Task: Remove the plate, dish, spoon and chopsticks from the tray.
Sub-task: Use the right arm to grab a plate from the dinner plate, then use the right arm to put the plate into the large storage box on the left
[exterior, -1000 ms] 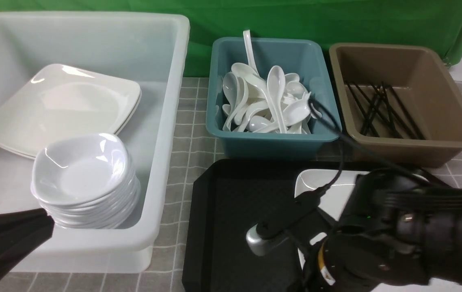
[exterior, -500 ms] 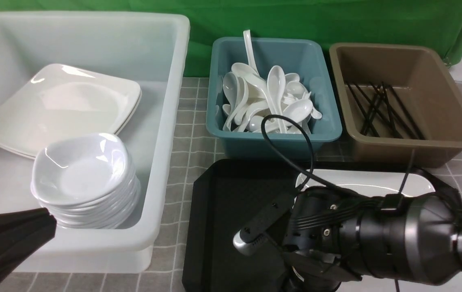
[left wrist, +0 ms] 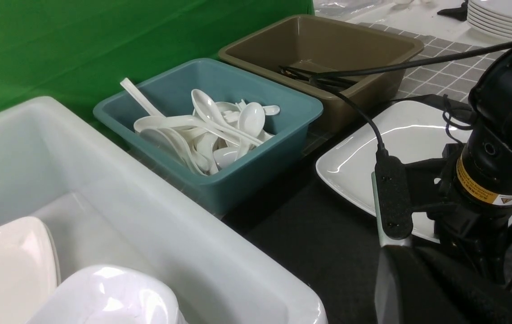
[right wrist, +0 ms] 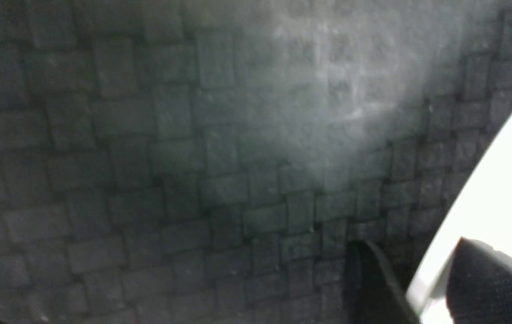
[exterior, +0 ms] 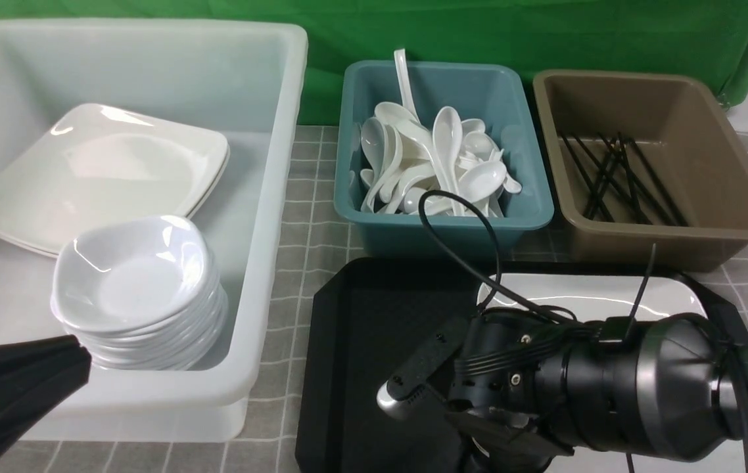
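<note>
White tub point(exterior: 269, 197), translucent plastic, at the worktop's left; the stacked dishes point(exterior: 137, 295) inside are unchanged. Tray point(exterior: 374, 315): black, cut corners, raised rim, matte weave-embossed floor. Its visible part carries only the plate point(exterior: 597, 295), which is glossy white and rounded-square with a shallow well. It lies flat on the tray's right half, in the same spot as a second ago. No spoon, dish or chopsticks seen on the tray, though the arm hides much of it. Right arm point(exterior: 624, 401) has swung down and now lies low across the tray's near side. Right pincer point(right wrist: 413, 256): fingers point(right wrist: 368, 283) astride the plate's rim, one on the bare tray side, one over the plate. Whether they bite yet, cannot tell. Judgement: plate grasp in hand, lift not begun. Left pincer point(exterior: 65, 364): together, idle, in front of the tub.
</note>
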`<control>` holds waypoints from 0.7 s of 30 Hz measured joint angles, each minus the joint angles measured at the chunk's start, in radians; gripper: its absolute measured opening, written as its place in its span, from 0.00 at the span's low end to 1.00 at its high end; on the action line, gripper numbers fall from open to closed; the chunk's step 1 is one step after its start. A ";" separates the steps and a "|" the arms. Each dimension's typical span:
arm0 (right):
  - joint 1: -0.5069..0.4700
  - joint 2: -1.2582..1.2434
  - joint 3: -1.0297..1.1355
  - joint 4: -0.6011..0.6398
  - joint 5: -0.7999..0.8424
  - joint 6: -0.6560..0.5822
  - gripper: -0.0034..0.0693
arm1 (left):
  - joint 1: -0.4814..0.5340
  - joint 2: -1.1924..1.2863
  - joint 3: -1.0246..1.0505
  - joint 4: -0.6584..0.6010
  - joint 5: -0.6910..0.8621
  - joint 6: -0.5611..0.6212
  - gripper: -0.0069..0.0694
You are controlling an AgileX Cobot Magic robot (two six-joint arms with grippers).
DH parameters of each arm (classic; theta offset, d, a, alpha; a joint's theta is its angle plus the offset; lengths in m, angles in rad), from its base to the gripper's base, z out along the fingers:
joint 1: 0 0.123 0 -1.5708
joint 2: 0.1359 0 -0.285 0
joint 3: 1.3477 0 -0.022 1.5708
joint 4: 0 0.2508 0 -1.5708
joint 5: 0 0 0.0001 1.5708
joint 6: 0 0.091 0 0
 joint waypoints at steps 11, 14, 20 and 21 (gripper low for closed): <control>0.132 -0.164 -0.148 0.025 0.251 -0.075 0.19 | 0.000 0.000 0.000 0.011 0.000 0.001 0.10; 0.173 -0.225 -0.205 0.021 0.333 -0.076 0.14 | 0.000 0.000 0.000 0.028 0.000 0.001 0.10; 0.219 -0.315 -0.287 0.049 0.372 -0.077 0.13 | 0.000 0.000 0.000 0.035 -0.001 0.001 0.10; 0.219 -0.326 -0.289 0.055 0.372 -0.078 0.13 | 0.000 0.000 0.000 0.036 -0.001 0.001 0.10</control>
